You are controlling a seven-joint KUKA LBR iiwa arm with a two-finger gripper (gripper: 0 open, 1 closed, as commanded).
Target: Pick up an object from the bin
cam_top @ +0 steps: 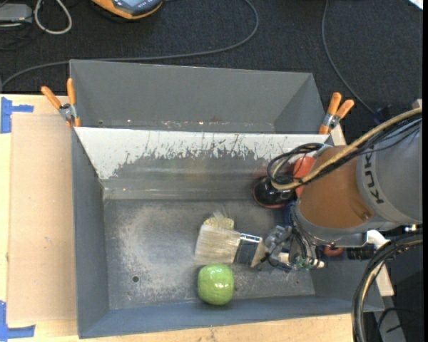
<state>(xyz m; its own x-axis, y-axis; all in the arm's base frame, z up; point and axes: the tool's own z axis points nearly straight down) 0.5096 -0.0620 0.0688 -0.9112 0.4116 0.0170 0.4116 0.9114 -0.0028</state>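
Note:
My gripper (284, 251) is down near the bin floor at the front right, under the orange-covered wrist. It sits right at the handle end of a paintbrush (225, 239) with pale bristles and a shiny metal band; the brush lies flat, bristles pointing left, and its handle is hidden beneath the gripper. A green apple (215, 284) rests just left of and in front of the gripper, close to the brush and near the bin's front wall.
A round black and red thing (269, 192) lies against the back slope at the right, partly hidden by the arm's cables. The arm covers the bin's right side. Bare floor stretches across the left half of the bin.

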